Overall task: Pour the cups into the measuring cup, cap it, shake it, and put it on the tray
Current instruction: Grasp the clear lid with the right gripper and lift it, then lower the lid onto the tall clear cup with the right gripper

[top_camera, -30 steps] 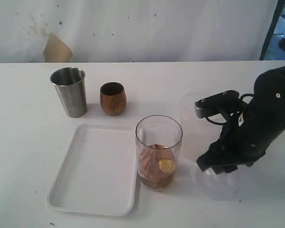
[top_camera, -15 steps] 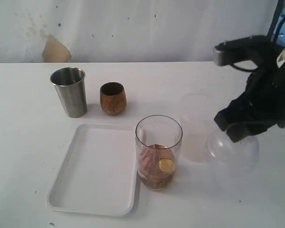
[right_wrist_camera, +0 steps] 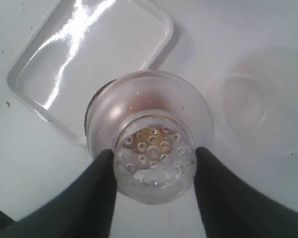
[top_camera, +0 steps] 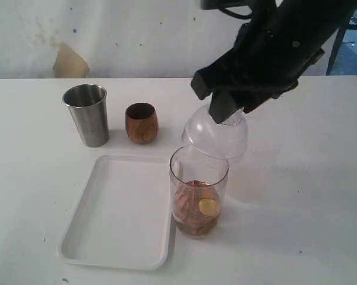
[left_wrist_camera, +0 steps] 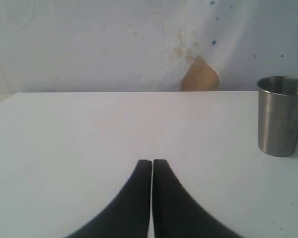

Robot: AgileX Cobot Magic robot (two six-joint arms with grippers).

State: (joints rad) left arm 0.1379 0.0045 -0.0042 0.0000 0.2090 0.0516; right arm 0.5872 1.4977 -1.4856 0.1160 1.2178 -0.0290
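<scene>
The bench (top_camera: pixel 35 196) bears the tray (top_camera: pixel 116 211); just beside its right edge stands the measuring cup (top_camera: pixel 199 196), upright, mouth up; the right jaws, clamped on the knob of the lid (top_camera: pixel 217 133), hang above it, the lid sitting slightly right of the mouth in the exterior view; capping likely needs a small shift, then a straight drop; the left jaws are together, well apart.

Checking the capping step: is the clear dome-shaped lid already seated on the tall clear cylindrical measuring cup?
No, the right gripper holds the clear dome-shaped lid tilted above the measuring cup, whose front rim is uncovered.
</scene>
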